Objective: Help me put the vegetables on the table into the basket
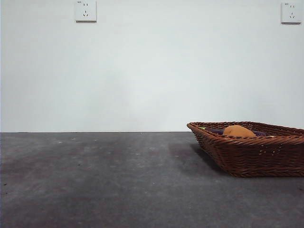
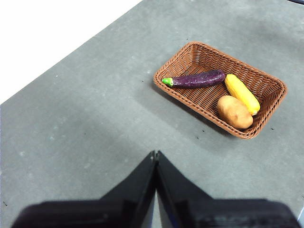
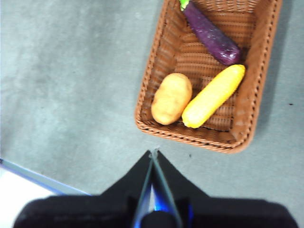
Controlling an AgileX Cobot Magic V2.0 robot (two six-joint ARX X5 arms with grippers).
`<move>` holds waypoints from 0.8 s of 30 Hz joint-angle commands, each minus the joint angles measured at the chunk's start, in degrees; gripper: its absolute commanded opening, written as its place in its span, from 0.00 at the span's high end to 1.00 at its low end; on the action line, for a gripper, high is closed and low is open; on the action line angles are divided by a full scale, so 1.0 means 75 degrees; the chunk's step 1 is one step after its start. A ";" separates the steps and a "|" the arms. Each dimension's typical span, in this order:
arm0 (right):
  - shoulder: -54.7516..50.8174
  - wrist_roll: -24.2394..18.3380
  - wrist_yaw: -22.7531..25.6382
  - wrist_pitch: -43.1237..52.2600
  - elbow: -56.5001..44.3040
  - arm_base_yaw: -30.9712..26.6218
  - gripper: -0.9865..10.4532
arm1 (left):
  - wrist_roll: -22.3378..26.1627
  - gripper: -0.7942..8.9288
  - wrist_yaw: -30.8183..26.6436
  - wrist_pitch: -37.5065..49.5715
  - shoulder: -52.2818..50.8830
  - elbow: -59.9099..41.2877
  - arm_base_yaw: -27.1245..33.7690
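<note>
Basket [image 2: 269, 87] holds three vegetables: potato [image 2: 234, 112], eggplant [image 2: 197, 79], yellow one [image 2: 242, 92].

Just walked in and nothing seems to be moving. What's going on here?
Nothing is being handled right now. All three vegetables lie in the wicker basket: the purple eggplant, the yellow one and the potato. None is left on the grey table. The left gripper and the right gripper both hang above the table beside the basket, jaws shut and empty. The job looks done.
</note>
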 commanded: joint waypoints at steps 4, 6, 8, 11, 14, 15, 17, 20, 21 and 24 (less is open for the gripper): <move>0.0003 -0.0035 0.0498 -0.0160 0.0006 0.0009 0.91 | -0.0093 0.92 -0.0017 0.0052 -0.0023 -0.0003 0.0020; 0.0003 -0.0035 0.0764 -0.0160 0.0006 0.0009 0.91 | -0.0093 0.92 -0.0017 0.0058 -0.0023 -0.0003 0.0020; 0.0003 -0.0035 0.0991 -0.0160 0.0006 0.0009 0.91 | -0.0093 0.92 -0.0017 0.0052 -0.0020 -0.0003 0.0020; 0.0003 -0.0035 0.1125 -0.0160 0.0006 0.0006 0.91 | -0.0093 0.92 -0.0017 0.0052 -0.0020 -0.0003 0.0020; 0.0003 -0.0035 0.1174 -0.0160 0.0006 0.0003 0.91 | -0.0093 0.92 -0.0017 0.0061 -0.0017 -0.0003 0.0020; 0.0003 -0.0035 0.1174 -0.0160 0.0006 0.0003 0.91 | -0.0090 0.92 -0.0020 0.0052 -0.0017 -0.0003 0.0020; 0.0003 -0.0035 0.1174 -0.0160 0.0006 0.0003 0.91 | -0.0093 0.92 -0.0017 0.0055 -0.0017 -0.0003 0.0020; 0.0003 -0.0032 0.1177 -0.0160 0.0006 0.0003 0.91 | -0.0070 0.92 -0.0020 0.0082 -0.0017 -0.0003 0.0020; 0.0003 -0.0035 0.1177 -0.0160 0.0006 0.0003 0.91 | 0.0055 0.92 -0.0020 0.0117 -0.0017 -0.0003 0.0020; 0.0003 -0.0035 0.1177 -0.0160 0.0006 0.0003 0.91 | 0.0026 0.92 -0.0157 0.0283 -0.0038 -0.0003 0.0195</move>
